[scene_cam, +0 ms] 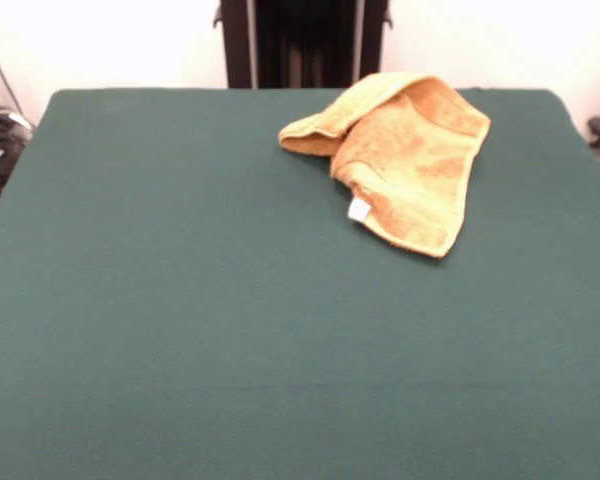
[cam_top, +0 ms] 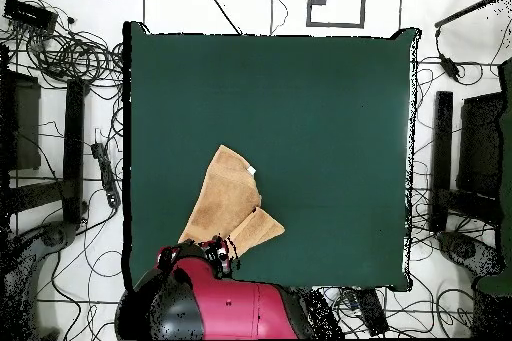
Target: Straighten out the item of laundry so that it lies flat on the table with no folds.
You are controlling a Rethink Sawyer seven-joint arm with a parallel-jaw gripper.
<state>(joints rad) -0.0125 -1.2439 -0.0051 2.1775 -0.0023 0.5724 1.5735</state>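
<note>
One orange-yellow hand towel (scene_cam: 405, 160) lying folded over itself on the green table (scene_cam: 180, 300), upper right of the front view (white tag (scene_cam: 359, 209) showing), gripper (cam_top: 215, 254) state impossible to tell.

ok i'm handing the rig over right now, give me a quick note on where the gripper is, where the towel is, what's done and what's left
Gripper: out of the front view; the overhead view shows it at the end of the red arm, drawn back at the table's robot-side edge, off the towel. Open or shut cannot be told.
Towel: on the green table, near the robot-side edge, off centre. It is folded over itself, with one flap doubled across the top; the white tag shows at its edge.
Done: nothing visible yet; the towel is still bunched.
Left: open out the folded flap and spread the towel flat with no folds.
</note>
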